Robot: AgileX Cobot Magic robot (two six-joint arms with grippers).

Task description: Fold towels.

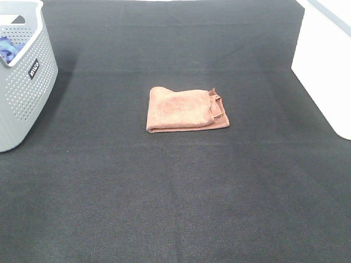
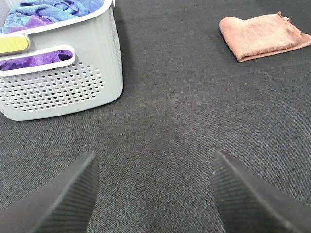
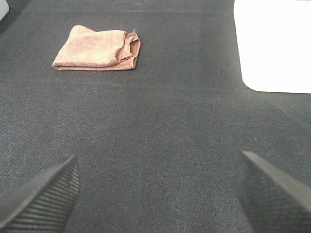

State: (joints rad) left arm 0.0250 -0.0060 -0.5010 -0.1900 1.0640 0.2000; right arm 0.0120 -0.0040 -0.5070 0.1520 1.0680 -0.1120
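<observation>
A rust-coloured towel (image 1: 185,109) lies folded into a small rectangle at the middle of the dark mat, its hemmed loose edges at its right side. It also shows in the left wrist view (image 2: 262,36) and in the right wrist view (image 3: 98,48). My left gripper (image 2: 153,194) is open and empty, high over the mat near the basket, well away from the towel. My right gripper (image 3: 158,194) is open and empty, also well short of the towel. Neither gripper shows in the exterior high view.
A grey perforated laundry basket (image 1: 24,87) stands at the far left, with blue and purple cloths (image 2: 46,14) inside. A white container (image 1: 326,66) stands at the right edge. The dark mat (image 1: 175,192) covers the table.
</observation>
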